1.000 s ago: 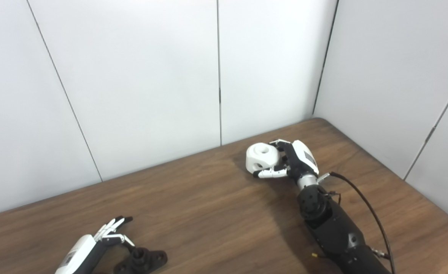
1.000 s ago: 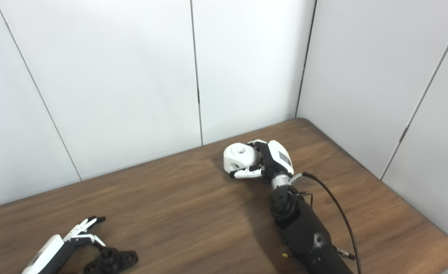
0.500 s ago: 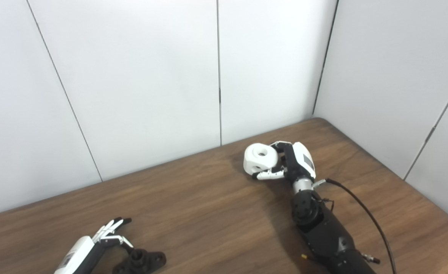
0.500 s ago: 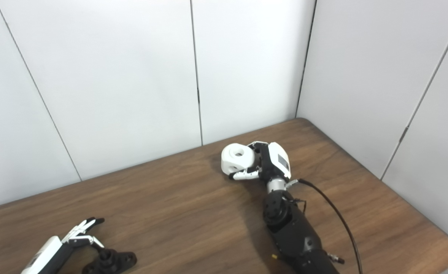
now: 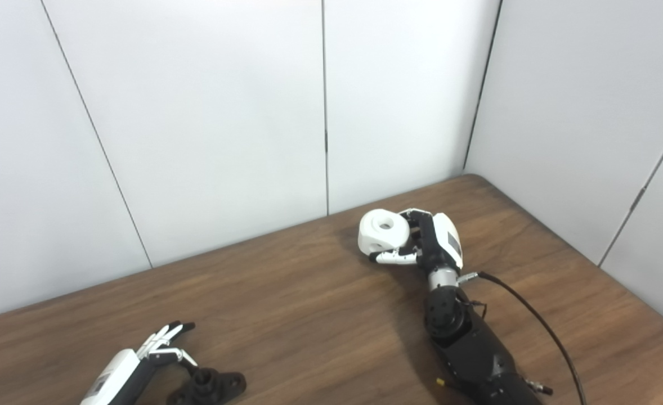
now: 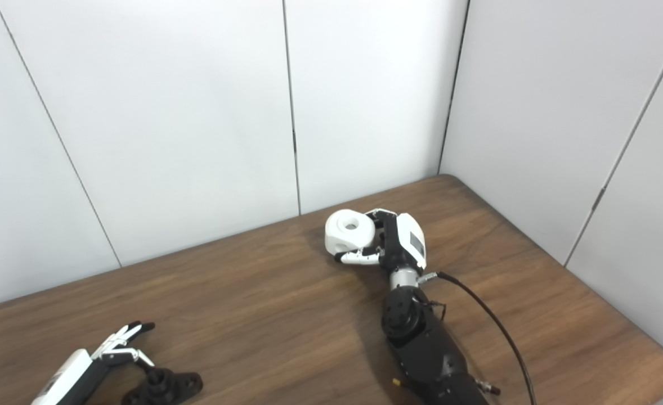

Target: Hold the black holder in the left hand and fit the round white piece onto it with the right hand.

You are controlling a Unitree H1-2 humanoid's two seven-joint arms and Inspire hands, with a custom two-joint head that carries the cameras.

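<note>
The round white piece (image 5: 380, 232), with a hole in its top, is held just above the table at the back centre-right. My right hand (image 5: 430, 244) is shut on it from its right side, thumb under its front. The black holder (image 5: 207, 387) lies flat on the table at the bottom left, its short post standing up. My left hand (image 5: 143, 360) rests beside the holder on its left, fingers spread and pointing away, index finger reaching to the post; it holds the holder.
The brown wooden table (image 5: 309, 315) ends at white wall panels (image 5: 224, 112) behind and on the right. A black cable (image 5: 534, 332) trails from my right wrist across the table's right side.
My right hand has carried the white piece a little to the left and the forearm has swung left. The left hand and the holder have stayed put.
</note>
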